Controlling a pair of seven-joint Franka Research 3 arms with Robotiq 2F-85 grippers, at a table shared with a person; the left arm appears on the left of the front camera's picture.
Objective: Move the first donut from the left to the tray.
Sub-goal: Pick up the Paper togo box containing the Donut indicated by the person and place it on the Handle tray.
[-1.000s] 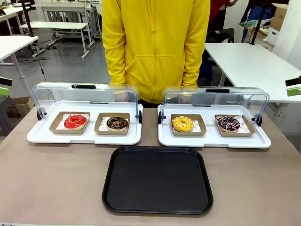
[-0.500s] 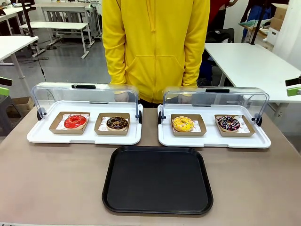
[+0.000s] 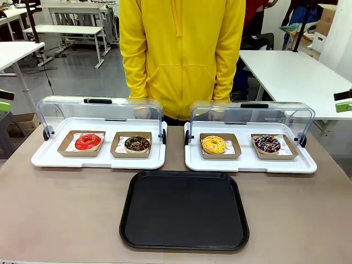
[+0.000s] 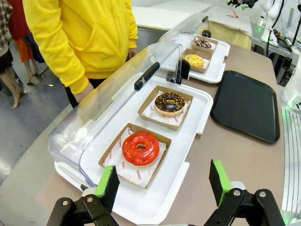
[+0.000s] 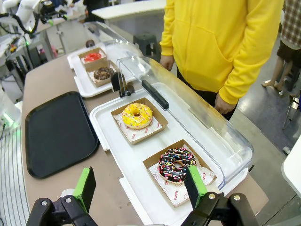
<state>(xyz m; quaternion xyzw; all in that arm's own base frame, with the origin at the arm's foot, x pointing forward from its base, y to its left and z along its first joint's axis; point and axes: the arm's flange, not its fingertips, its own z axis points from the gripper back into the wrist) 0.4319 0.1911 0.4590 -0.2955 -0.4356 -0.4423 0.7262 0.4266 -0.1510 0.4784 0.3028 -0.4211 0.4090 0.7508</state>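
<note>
In the left wrist view the left fingers (image 4: 107, 186) are seen spread wide with nothing between them, held above the near rim of the left display tray (image 3: 99, 160). In the right wrist view the right fingers (image 5: 195, 183) are likewise spread and empty above the right display tray (image 3: 250, 165). On the worktop (image 3: 66, 214), one black tray (image 3: 184, 210) is laid at the middle of the near edge, its longer sides along that edge and its surface bare. Behind it, two white display trays are set side by side along the far edge, each with one clear lid (image 3: 99, 110) raised at its far side. Four donuts are counted, two to a display tray, each in its own square cardboard holder. The first donut from the left (image 3: 88, 142) is found in the left half of the left display tray, toward the worktop's far left corner. It lies flat with its hole upward, and as a ring it has no long axis. Beside it a chocolate-glazed donut (image 3: 137, 144) is placed, and in the right display tray a yellow donut (image 3: 213, 144) and a sprinkled dark donut (image 3: 267, 144). A person in a yellow hoodie (image 3: 181, 55) is stood at the far edge. The wrist views show that person's hands hanging behind the lids.
</note>
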